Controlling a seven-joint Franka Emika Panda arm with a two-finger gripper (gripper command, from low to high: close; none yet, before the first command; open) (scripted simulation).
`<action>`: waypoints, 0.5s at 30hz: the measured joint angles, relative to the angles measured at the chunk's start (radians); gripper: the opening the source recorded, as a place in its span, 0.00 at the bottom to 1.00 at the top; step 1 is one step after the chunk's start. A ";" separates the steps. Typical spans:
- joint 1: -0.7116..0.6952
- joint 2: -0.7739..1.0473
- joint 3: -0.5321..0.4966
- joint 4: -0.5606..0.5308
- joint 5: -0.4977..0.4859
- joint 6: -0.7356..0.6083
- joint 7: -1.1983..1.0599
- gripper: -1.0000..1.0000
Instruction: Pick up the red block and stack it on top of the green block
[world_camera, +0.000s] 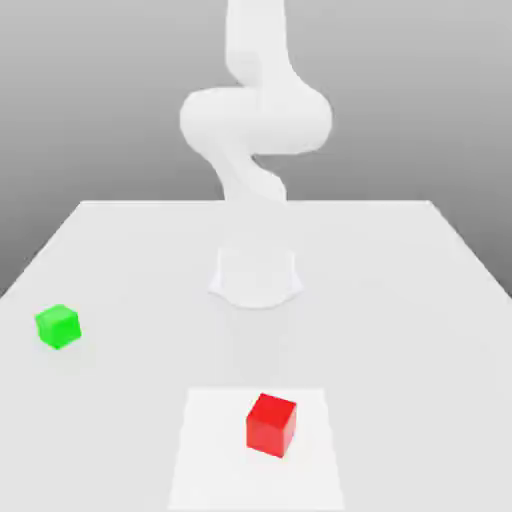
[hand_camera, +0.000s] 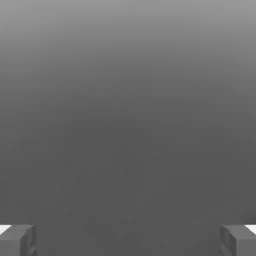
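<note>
Red block (world_camera: 271, 424): on table (world_camera: 420, 300), near front edge. Green block (world_camera: 57, 326): well apart, toward exterior view's left. Gripper (hand_camera: 128, 240): fingers (hand_camera: 17, 240) spread wide, nothing held.

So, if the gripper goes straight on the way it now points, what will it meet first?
Probably nothing: in the hand view the open gripper has only plain grey ahead, and no block lies between its jaws. Depth there is unclear, so this is not certain.

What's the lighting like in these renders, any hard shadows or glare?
Exterior view: flat, even light; red block and green block cast only faint soft shadows on the table; the white arm washes out pale. Hand view: smooth grey gradient, no glare, gripper fingertips evenly lit.
</note>
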 joint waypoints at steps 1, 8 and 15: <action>-0.002 0.041 0.003 -0.021 0.008 0.023 0.016 0.50; -0.013 0.300 0.034 -0.155 0.045 0.169 0.125 0.50; -0.027 0.554 0.072 -0.287 0.038 0.313 0.264 0.50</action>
